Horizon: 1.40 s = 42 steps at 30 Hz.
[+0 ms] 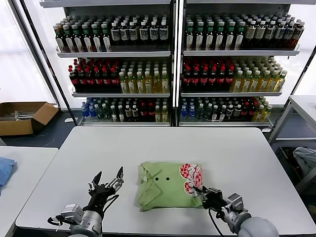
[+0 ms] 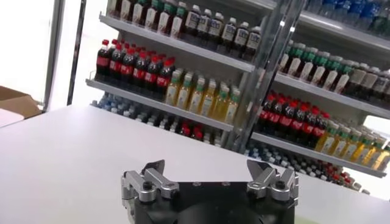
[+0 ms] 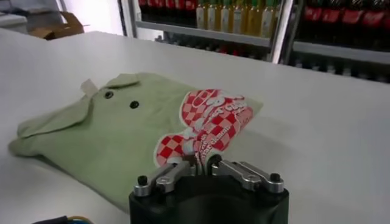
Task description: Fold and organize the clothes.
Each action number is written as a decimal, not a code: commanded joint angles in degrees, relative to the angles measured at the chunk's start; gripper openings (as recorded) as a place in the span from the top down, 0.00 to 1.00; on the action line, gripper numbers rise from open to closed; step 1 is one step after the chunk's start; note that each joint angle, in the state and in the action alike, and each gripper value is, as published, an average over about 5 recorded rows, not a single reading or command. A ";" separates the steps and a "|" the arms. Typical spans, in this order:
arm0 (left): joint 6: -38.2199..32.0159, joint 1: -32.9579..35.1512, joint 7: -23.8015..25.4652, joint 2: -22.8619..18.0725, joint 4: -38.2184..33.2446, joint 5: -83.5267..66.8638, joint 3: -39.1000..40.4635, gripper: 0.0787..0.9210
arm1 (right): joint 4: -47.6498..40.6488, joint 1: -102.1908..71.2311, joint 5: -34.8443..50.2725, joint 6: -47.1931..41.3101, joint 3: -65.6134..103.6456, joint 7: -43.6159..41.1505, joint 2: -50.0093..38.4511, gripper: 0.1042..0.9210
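A folded light green shirt (image 1: 168, 185) lies on the white table (image 1: 148, 148), a little toward five o'clock from the table's middle and close to the near edge. It is folded into a compact, roughly square bundle. The collar (image 1: 144, 170) runs along the bundle's nine o'clock side, two small dark buttons (image 1: 157, 179) show just past it toward the centre, and the red-and-white checked print (image 1: 190, 178) covers the three o'clock side.

The right gripper (image 1: 206, 193) is at the shirt's four o'clock corner, low over the cloth by the lower end of the print. In the right wrist view its fingers (image 3: 172, 173) are drawn almost together, their tips nearly meeting right at the shirt's edge (image 3: 201, 159). From these views it cannot be told for sure whether a fold of cloth is pinched between them or the tips only rest against it.

The left gripper (image 1: 107, 180) hovers over bare table at nine o'clock from the shirt, near it but clearly apart. Its fingers (image 1: 119, 174) are spread wide, with nothing between them; the left wrist view shows the same wide spread (image 2: 210, 176) above the plain tabletop.

Behind the table stand shelves (image 1: 170, 52) packed with rows of bottles (image 1: 113, 34). At ten o'clock, on the floor, lies an open cardboard box (image 1: 22, 117). At nine o'clock a second table (image 1: 19, 182) carries a light blue cloth (image 1: 5, 170) at its far left edge.
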 commanded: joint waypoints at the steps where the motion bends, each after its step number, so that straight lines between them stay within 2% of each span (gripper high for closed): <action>1: -0.02 0.74 -0.30 -0.09 -0.44 -1.84 -0.37 0.12 | 1.64 -2.75 -7.33 4.45 7.41 0.22 -1.73 0.74; 13: -0.04 0.73 -0.28 0.02 -0.32 -2.38 -0.48 0.12 | 2.56 1.42 -5.55 5.17 1.64 3.80 6.10 0.33; 17: -0.06 0.72 -0.26 -0.22 0.12 -1.97 0.12 0.12 | -2.94 5.57 -4.60 8.11 -5.45 4.58 11.49 0.19; 20: -0.11 1.08 -0.18 -0.30 0.12 -1.80 0.12 0.12 | -9.59 8.12 -3.84 8.77 -8.66 6.26 15.18 0.13; 27: -0.35 1.89 0.21 -0.05 0.22 -2.20 -1.10 0.12 | -11.38 7.73 -3.71 0.93 -10.20 7.60 14.50 0.12; 32: -0.32 1.61 0.22 -0.50 0.48 -2.16 -0.79 0.12 | -4.49 7.40 -2.50 0.33 -9.68 11.05 14.12 0.12; 36: -0.26 1.29 0.20 -0.67 0.50 -2.11 -0.58 0.12 | 0.38 8.83 -0.20 3.51 -10.62 12.79 14.62 0.12; 39: -0.26 1.14 0.25 -0.61 0.39 -2.15 -0.76 0.12 | -2.05 10.87 -0.84 5.07 -12.45 13.26 16.15 0.12; 42: -0.33 1.31 0.38 -0.58 0.34 -2.19 -1.03 0.12 | -7.78 12.23 -3.51 2.43 -14.15 13.37 18.03 0.12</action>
